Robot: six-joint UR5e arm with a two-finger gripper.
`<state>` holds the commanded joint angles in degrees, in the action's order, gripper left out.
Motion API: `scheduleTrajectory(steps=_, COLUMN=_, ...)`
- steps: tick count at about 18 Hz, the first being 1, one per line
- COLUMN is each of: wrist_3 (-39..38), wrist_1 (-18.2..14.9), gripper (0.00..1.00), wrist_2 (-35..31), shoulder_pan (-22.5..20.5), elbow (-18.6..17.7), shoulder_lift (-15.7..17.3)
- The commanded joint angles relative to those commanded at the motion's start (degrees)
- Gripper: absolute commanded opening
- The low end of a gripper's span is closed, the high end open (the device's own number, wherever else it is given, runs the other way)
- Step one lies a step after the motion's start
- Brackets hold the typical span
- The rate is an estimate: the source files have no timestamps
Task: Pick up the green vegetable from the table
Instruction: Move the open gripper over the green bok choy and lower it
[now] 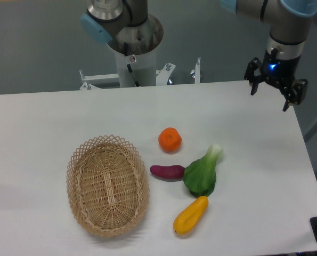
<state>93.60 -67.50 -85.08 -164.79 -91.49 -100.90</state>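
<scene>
Green and glossy, the bok choy point(202, 173) lies flat on the table point(51, 114), leaves toward the near edge, pale stem angled up and away. A purple sweet potato point(167, 172) touches its left side, a yellow vegetable point(190, 215) its lower leaves; an orange point(170, 140) and a wicker basket point(107, 185) sit further left. It looks like a light, smooth plastic toy, likely slippery. The narrow stem, clear of its neighbours, seems the safest hold. The claw point(276, 92) hangs open, well apart above the far right corner.
</scene>
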Motion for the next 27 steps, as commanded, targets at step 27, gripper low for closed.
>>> scheduleTrajectory(steps=27, wrist_3=-15.65, wrist_1=12.83, gripper=1.00, wrist_2=0.35, shoulder_pan=8.43, elbow=-13.71, shoulder_lift=-7.11)
